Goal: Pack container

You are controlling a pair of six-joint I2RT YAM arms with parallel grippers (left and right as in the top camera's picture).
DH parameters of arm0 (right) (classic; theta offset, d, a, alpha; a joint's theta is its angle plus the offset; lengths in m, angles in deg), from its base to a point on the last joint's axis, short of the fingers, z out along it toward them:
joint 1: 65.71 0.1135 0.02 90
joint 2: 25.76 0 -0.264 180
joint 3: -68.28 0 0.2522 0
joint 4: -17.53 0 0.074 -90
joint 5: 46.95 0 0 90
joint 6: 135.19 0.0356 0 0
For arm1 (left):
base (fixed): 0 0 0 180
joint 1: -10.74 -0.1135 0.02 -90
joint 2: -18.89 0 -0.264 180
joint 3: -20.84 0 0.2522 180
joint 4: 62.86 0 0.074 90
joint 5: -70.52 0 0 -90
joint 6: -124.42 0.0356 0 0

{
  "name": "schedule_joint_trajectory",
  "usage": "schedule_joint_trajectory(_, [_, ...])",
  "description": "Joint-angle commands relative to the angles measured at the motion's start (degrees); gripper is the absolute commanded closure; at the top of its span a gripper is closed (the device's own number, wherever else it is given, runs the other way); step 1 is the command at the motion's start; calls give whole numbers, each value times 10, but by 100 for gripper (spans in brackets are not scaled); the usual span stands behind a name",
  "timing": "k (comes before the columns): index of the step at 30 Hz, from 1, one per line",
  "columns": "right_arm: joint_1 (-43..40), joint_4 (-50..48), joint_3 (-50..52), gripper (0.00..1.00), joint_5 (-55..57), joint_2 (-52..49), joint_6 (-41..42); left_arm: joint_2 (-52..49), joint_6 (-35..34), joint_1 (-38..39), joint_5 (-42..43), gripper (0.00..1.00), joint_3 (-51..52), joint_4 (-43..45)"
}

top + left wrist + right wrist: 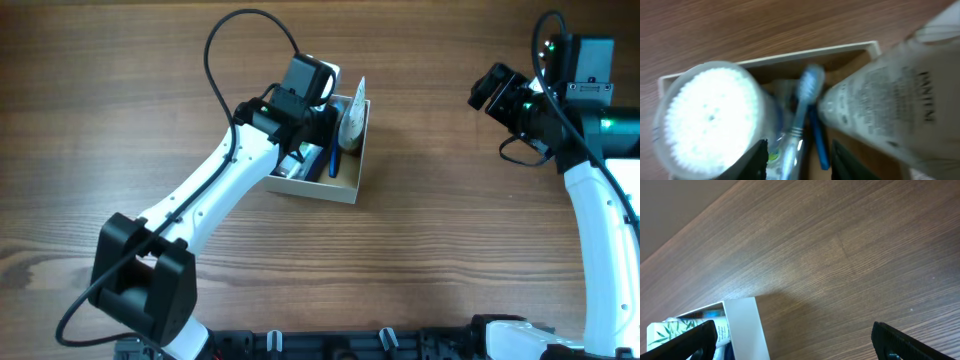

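The container (345, 187) is a square cardboard box, white outside and tan inside, at the table's middle. It holds a white Pantene tube (352, 118) leaning on its far right wall, a blue item and other toiletries. My left gripper (322, 135) is just above it. In the left wrist view its fingers (800, 162) are apart over a clear toothbrush (807, 95) and a blue stick (821, 145), between a round white-lidded jar (710, 120) and the tube (890, 105). My right gripper (490, 92) is open and empty, raised at the far right; its fingers (795, 342) are wide apart.
The right wrist view shows the box's white outer wall (745, 330) at lower left, with a leaf-printed tube (665, 332) inside. Bare wood table (480, 230) lies all round the box. The left arm's black cable (230, 40) loops above the arm.
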Motion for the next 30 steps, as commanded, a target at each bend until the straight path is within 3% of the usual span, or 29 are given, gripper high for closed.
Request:
schedule_joint_trajectory(1, [-1, -2, -8, 0, -5, -4, 8, 79, 3, -10, -60, 43, -13, -18])
schedule_joint_trajectory(6, [-1, -2, -8, 0, -5, -4, 7, 185, 3, -71, -101, 17, -14, -64])
schedule_joint_trajectory(9, [-1, -2, -8, 0, -5, -4, 8, 235, 2, -153, -103, 14, -14, -106])
schedule_joint_trajectory(12, [-1, -2, -8, 0, -5, -4, 8, 250, -3, -255, -70, 2, -14, -133])
schedule_joint_trajectory(18, [-1, -2, -8, 0, -5, -4, 8, 245, -3, -354, -48, 0, -14, -184])
schedule_joint_trajectory(30, [-1, -2, -8, 0, -5, -4, 8, 245, -3, -363, -48, 0, -14, -192])
